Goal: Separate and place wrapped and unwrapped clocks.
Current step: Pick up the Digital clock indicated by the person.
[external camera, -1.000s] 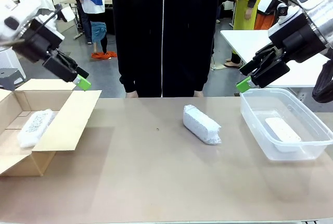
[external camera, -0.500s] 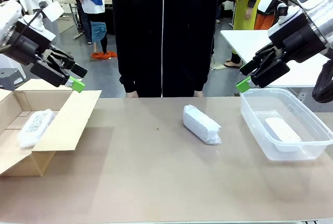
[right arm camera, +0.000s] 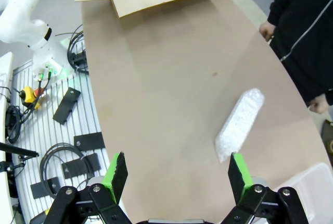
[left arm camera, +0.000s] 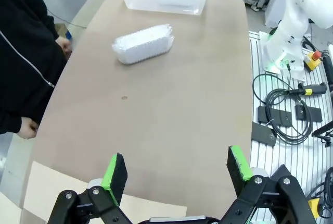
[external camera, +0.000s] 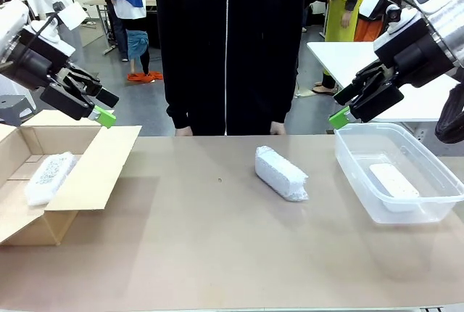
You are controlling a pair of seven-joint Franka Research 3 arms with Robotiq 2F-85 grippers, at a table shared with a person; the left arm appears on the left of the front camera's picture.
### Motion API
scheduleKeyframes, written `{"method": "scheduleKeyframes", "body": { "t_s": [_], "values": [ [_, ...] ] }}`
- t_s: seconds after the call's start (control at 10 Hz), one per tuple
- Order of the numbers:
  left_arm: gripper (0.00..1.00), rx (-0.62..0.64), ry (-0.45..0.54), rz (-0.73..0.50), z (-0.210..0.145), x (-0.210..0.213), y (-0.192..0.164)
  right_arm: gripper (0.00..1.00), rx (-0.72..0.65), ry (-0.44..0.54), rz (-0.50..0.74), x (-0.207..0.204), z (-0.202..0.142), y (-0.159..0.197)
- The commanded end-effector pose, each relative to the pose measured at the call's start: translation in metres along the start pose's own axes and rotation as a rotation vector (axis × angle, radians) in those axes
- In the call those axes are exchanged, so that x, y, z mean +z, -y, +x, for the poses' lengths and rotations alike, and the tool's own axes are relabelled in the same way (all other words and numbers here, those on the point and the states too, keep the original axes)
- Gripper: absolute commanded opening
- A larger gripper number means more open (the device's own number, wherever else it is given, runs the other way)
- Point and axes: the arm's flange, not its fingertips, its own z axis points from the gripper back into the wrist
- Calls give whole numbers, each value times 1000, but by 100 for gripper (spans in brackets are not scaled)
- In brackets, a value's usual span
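**Both grippers raised, spread and empty**

My left gripper [external camera: 107, 107] hangs above the far side of the open cardboard box [external camera: 94, 167], fingers well apart, holding nothing. My right gripper [external camera: 342, 107] hovers over the near-left corner of the clear tub [external camera: 355, 163], likewise spread and empty.

One bubble-wrapped clock [external camera: 48, 176] lies inside the box. A second wrapped clock [external camera: 281, 173] lies on the tabletop [external camera: 217, 239] near the middle — between box and tub, touching neither. The unwrapped white clock [external camera: 394, 180] rests flat in the tub. A person [external camera: 229, 43] in black stands at the far edge.
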Motion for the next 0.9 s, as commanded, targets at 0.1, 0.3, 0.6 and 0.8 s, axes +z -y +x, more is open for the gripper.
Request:
{"method": "scheduleKeyframes", "body": {
  "t_s": [0.1,0.3,0.6,0.8],
  "values": [
    [100,-9,16,15,2,-1,1,100,6,22,26,-1,0,1],
    [100,-9,16,15,2,-1,1,100,6,22,26,-1,0,1],
    [100,-9,16,15,2,-1,1,100,6,22,26,-1,0,1],
    [100,-9,16,15,2,-1,1,100,6,22,26,-1,0,1]
  ]
}}
